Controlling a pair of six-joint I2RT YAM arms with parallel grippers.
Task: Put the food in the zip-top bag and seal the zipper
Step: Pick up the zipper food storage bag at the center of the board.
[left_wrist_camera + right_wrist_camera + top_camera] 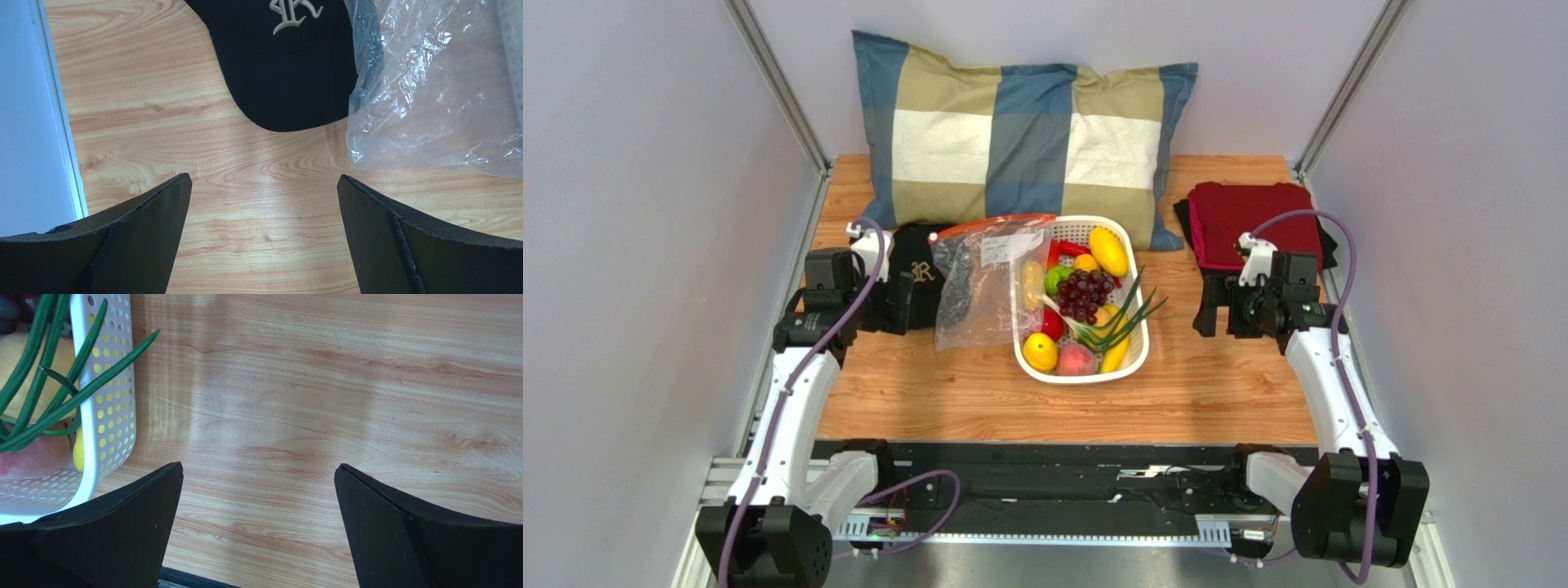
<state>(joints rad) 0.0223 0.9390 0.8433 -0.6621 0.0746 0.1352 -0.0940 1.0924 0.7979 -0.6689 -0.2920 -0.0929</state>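
Food (pixel 1084 298) sits heaped in a white perforated plastic basket (pixel 1140 353) at the middle of the wooden table (pixel 1222 398): dark purple grapes (pixel 1087 292), green scallions (pixel 1127 321) trailing over the right rim, and yellow, orange and red fruit. None of it looks bagged yet, though a yellow shape shows through the film and I cannot tell which side of it that lies on.

A clear, crinkly zip-top bag (pixel 979 294) lies just left of the basket, its right edge apparently over the basket's left rim. Its thin orange-red zipper (pixel 995 224) is at the far end. That closeness probably keeps each transfer short.

The left gripper (pixel 263 179) hovers over bare wood near the bag's near corner, jaws spread wide and holding nothing. The right gripper (pixel 258 467) hangs just right of the basket, likewise released and empty. I judge one arm is placed for the bag and the other for the food.

A black cap (pixel 288 67) left of the bag bears a pale embroidered gothic letter, perhaps R, cut off by the frame. The bag's white label (pixel 997 250) is too small to read.
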